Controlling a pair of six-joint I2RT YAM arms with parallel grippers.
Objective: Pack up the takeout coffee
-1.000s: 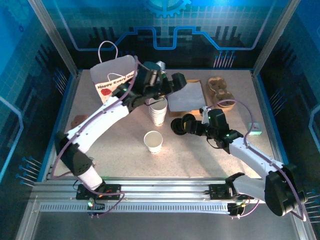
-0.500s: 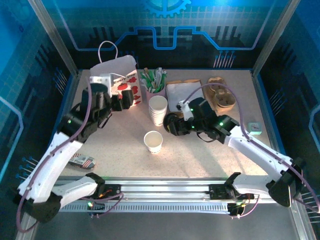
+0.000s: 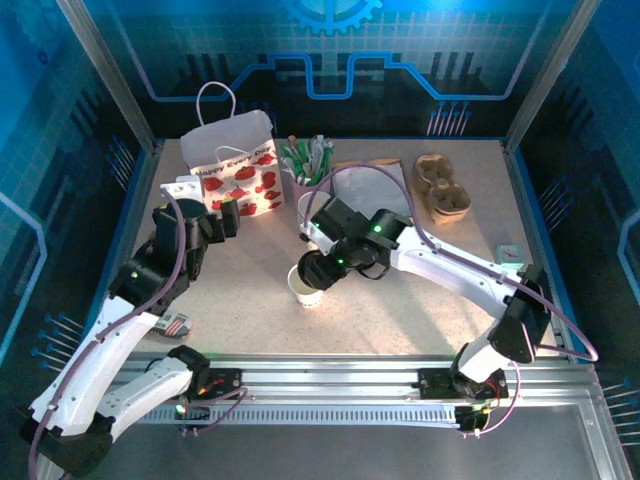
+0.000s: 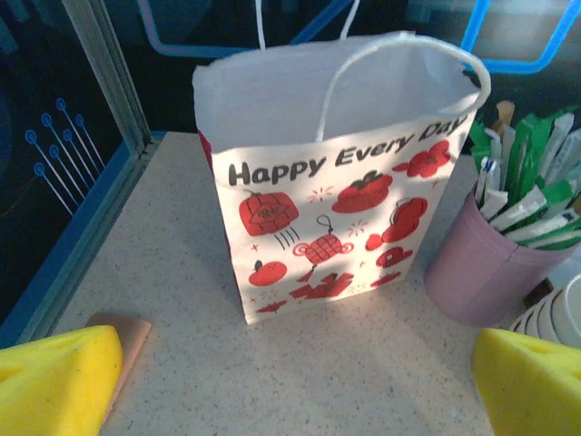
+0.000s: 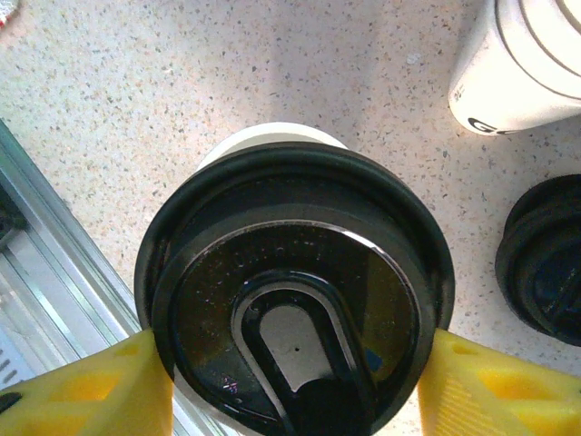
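Your right pincer (image 5: 290, 386) clamped black lid (image 5: 300, 263) between its pads; white coffee cup (image 5: 272, 136) sat directly beneath it, under lid. Your left pincer (image 4: 295, 372) gaped wide, gift bag (image 4: 336, 218) just ahead.

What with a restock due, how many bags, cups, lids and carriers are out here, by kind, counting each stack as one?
Gift bag: 1
Pink cup of sticks: 1
Single white cup: 1
Stack of white cups: 1
Single black lid: 1
Pile of black lids: 1
Cardboard cup carrier: 1
Total: 7
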